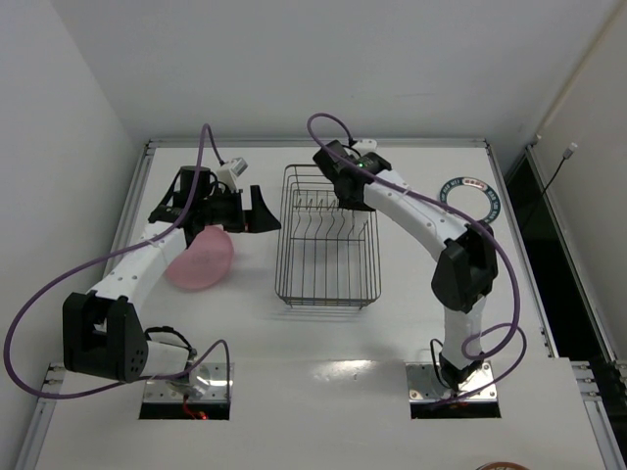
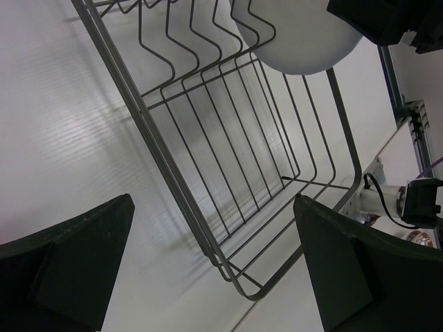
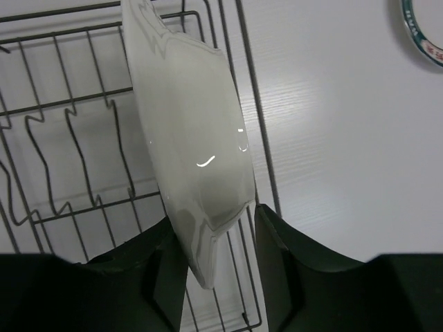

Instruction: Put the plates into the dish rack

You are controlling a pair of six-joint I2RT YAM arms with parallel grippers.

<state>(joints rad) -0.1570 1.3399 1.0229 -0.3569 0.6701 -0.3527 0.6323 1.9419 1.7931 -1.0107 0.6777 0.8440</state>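
White plate standing in the rack's far end, being let go.

The rectangular dark wire dish rack sits mid-table toward the far edge. The plain white round plate, between the right gripper's opening fingers, could miss a prong slot and topple if let go askew. Only the top view shows the round pink plate near the left edge, beside the spread, empty left gripper.

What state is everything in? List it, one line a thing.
dish rack: upright on the table, visible slots bare.
white plate: on edge in the rack, being released by the right gripper.
pink plate: on the table left of the rack, unloaded.
patterned-rim plate: flat on the table right of the rack.
left gripper: open, empty.
right gripper: opening around the white plate.
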